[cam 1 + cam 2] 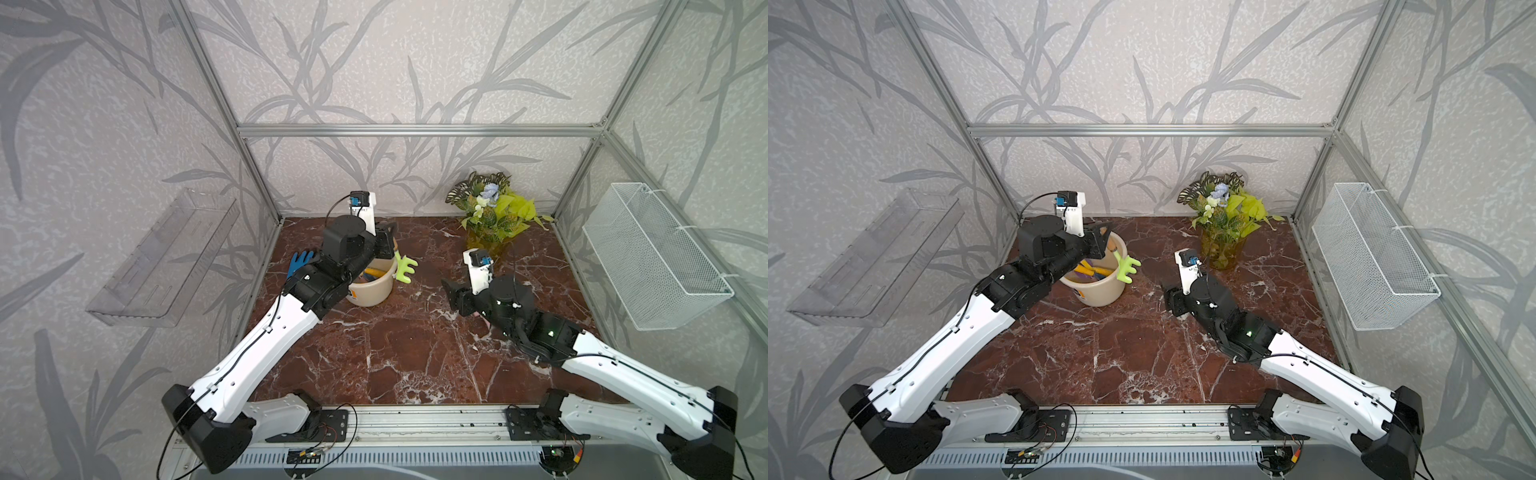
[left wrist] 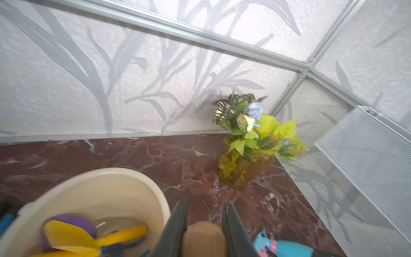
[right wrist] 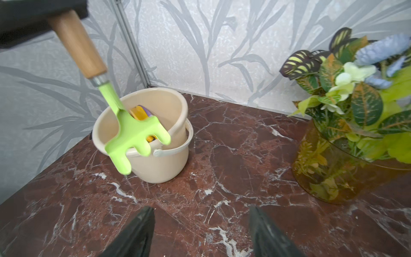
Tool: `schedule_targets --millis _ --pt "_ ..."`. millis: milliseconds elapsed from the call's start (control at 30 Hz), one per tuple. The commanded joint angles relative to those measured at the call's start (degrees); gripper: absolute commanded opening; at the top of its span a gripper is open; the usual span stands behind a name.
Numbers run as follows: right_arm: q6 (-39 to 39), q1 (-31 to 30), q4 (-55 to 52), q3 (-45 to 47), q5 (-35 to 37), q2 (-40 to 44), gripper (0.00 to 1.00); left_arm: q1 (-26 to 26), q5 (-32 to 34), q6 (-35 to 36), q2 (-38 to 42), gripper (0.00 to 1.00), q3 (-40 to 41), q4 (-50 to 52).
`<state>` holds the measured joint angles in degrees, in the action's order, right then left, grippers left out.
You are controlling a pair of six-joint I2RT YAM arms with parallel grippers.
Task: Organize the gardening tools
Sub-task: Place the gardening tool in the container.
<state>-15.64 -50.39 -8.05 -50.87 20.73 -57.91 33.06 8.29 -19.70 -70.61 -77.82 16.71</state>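
Note:
My left gripper point(image 2: 204, 204) is shut on the tan handle point(image 2: 203, 238) of the green rake point(image 1: 405, 268). The rake's head hangs over the near rim of a beige bucket point(image 1: 374, 293), as the right wrist view shows point(image 3: 135, 133). Inside the bucket point(image 2: 111, 175) lie a yellow scoop point(image 2: 73, 235) and a purple trowel point(image 2: 73, 221). A blue glove point(image 1: 301, 262) shows left of the bucket, behind my left arm. The light-blue-and-pink spray bottle point(image 2: 287, 247) lies on the table by my right arm. My right gripper point(image 3: 201, 211) is open and holds nothing, well above the marble table, right of the bucket point(image 1: 1100, 291).
A leafy plant in an amber vase point(image 1: 494, 220) stands at the back right, close to my right gripper point(image 1: 451, 291). A white wire basket point(image 1: 656, 257) hangs on the right wall. A clear plastic shelf point(image 1: 162, 257) hangs on the left wall.

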Motion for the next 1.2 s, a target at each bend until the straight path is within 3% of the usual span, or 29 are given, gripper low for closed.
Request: schedule_targets --millis 0,467,733,867,1067,1167 --pt "-2.15 0.73 -1.20 1.94 2.53 1.52 0.71 -2.21 11.56 6.02 -2.38 0.00 -1.42 1.25" --pt "-3.24 1.78 -2.40 4.81 3.72 4.81 0.71 -8.64 11.67 4.35 -6.55 0.01 11.93 -13.18" --pt "-4.30 2.71 -3.35 5.92 3.53 4.57 0.71 -9.90 10.96 3.50 -7.65 0.09 17.24 -17.12" --pt "-4.71 2.84 -3.51 6.14 3.50 4.39 0.71 -10.29 10.67 3.01 -7.75 0.20 18.42 -17.66" --pt "-5.14 3.60 -5.09 5.14 3.32 3.53 0.71 -10.38 10.43 3.02 -6.99 0.49 17.67 -16.76" --pt "-6.87 5.04 -6.58 4.38 1.78 2.74 0.71 -10.38 10.34 3.35 -6.15 0.53 16.94 -16.12"
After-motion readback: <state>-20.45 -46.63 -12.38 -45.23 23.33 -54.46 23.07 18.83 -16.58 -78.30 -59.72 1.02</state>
